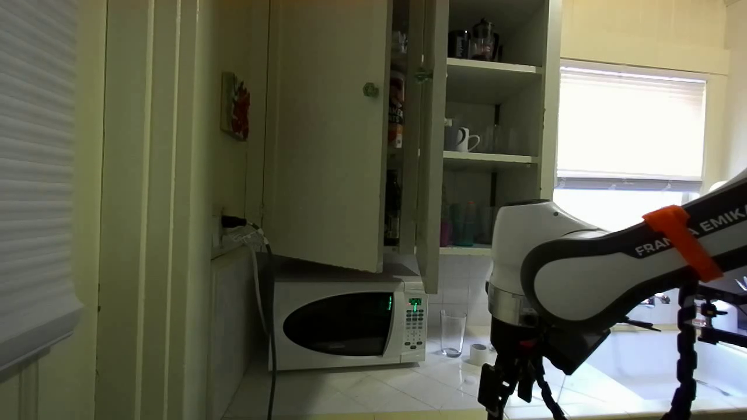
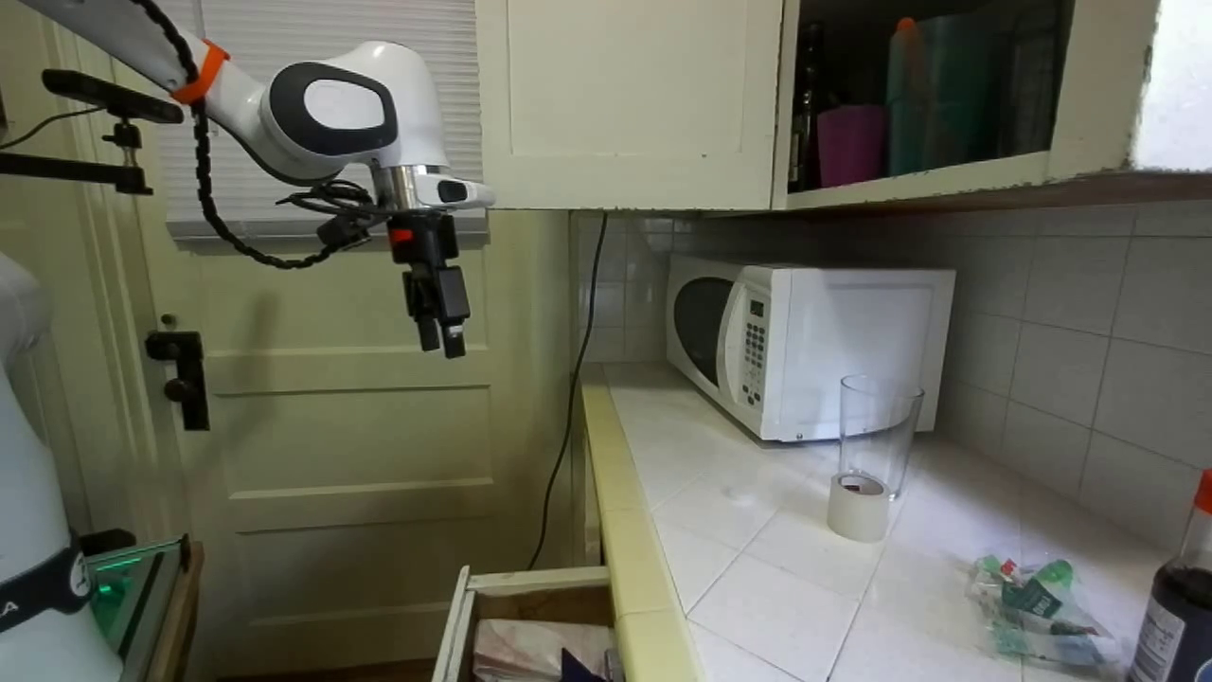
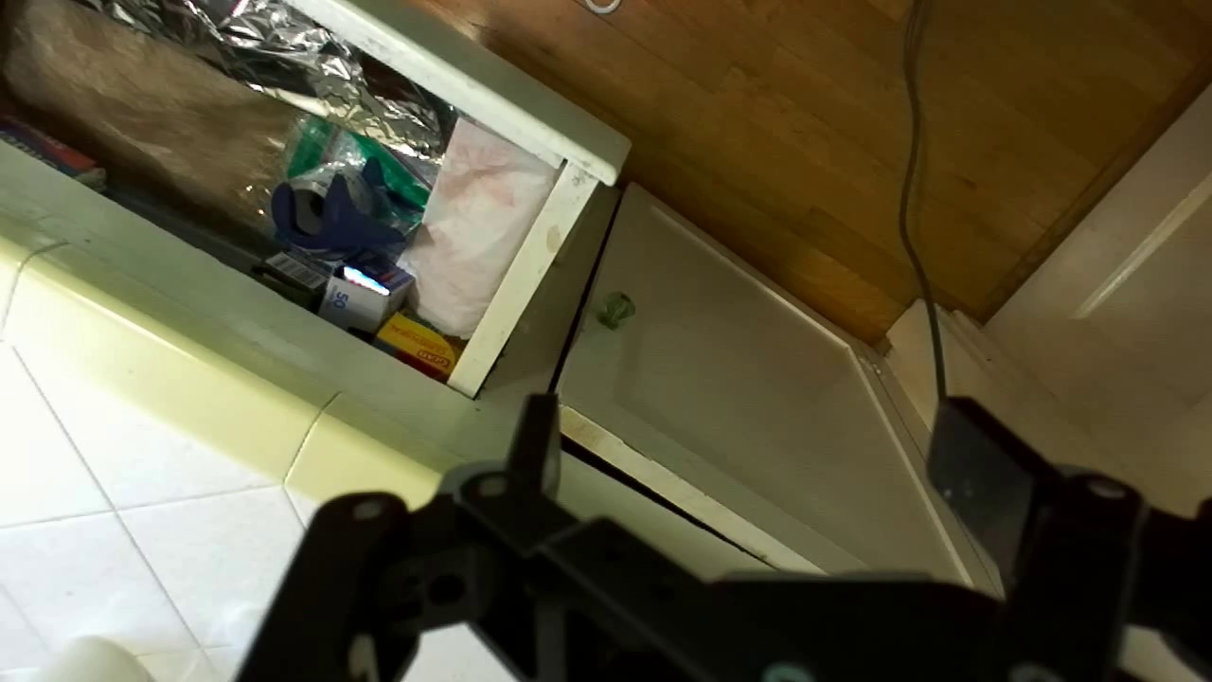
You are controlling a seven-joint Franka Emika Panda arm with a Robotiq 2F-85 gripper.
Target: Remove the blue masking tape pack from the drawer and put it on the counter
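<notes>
Blue tape pk. [image 3: 347,225] lies in drawer [image 3: 517,286], pulled out prob. for top access w/ your empty, wide-spread gripper [image 3: 755,445].

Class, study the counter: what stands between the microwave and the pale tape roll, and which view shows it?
On the counter, in an exterior view, a clear glass stands between the microwave and the pale tape roll.

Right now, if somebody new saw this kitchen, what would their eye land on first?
Probably the white robot arm with its orange strap, large in both exterior views, its gripper open and empty. Then comes the white microwave on the pale tiled counter. In the wrist view, the open drawer draws the eye, with shiny foil and the blue tape pack inside.
</notes>
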